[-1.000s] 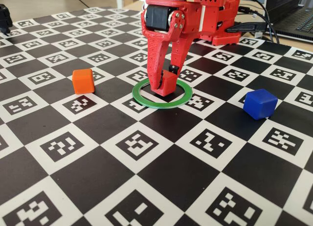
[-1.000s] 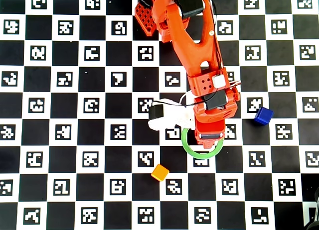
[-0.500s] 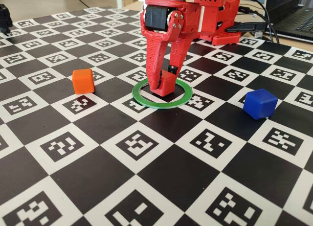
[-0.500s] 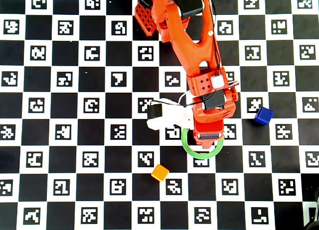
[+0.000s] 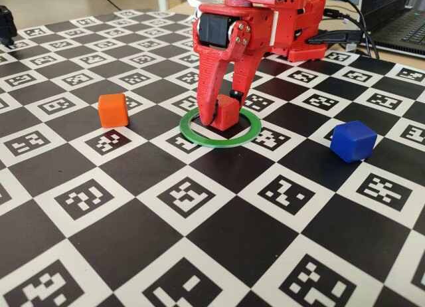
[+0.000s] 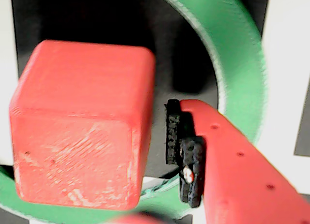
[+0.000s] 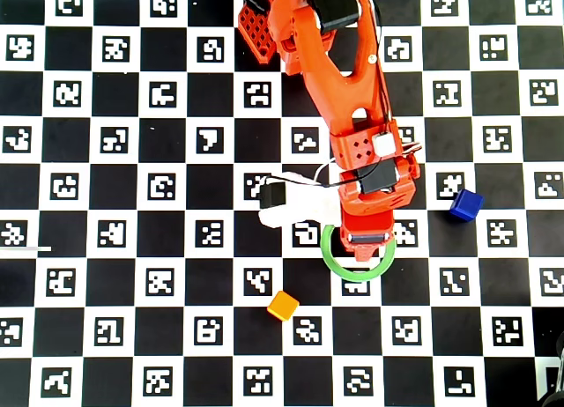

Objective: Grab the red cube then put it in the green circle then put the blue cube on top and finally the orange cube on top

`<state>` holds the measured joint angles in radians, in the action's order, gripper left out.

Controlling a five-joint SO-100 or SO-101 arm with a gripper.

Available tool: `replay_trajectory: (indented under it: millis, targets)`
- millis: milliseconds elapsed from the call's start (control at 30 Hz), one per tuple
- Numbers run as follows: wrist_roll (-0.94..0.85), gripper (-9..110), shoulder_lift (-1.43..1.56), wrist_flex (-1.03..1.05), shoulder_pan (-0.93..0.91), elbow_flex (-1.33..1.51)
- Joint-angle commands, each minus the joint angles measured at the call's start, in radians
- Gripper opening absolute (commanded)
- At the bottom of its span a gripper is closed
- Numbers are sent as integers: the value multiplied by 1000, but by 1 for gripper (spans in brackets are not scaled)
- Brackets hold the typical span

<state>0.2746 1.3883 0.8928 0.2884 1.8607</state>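
Released moments earlier, the red cube (image 5: 227,113) sat inside the green circle (image 5: 192,135) as the gripper (image 5: 221,111) parted narrowly around it; blue cube (image 5: 353,141) and orange cube (image 5: 113,110), outside the circle, remained unstacked.

Matt red cube (image 6: 80,124), its plastic faces scuffed with fine whitish layer lines, sits by a smooth green circle (image 6: 242,64). The gripper (image 5: 222,121) is ridged red printed plastic with a rough black pad, on a flat printed checkerboard (image 5: 219,254).
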Motion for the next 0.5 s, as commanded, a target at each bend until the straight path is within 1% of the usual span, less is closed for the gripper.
replay_trajectory:
  millis: [0,133,467]
  targets:
    - [9,34,58,-12,-9,-6]
    - [25,39,72,-12,-12,-3]
    - [51,47,124,32,-35,-14]
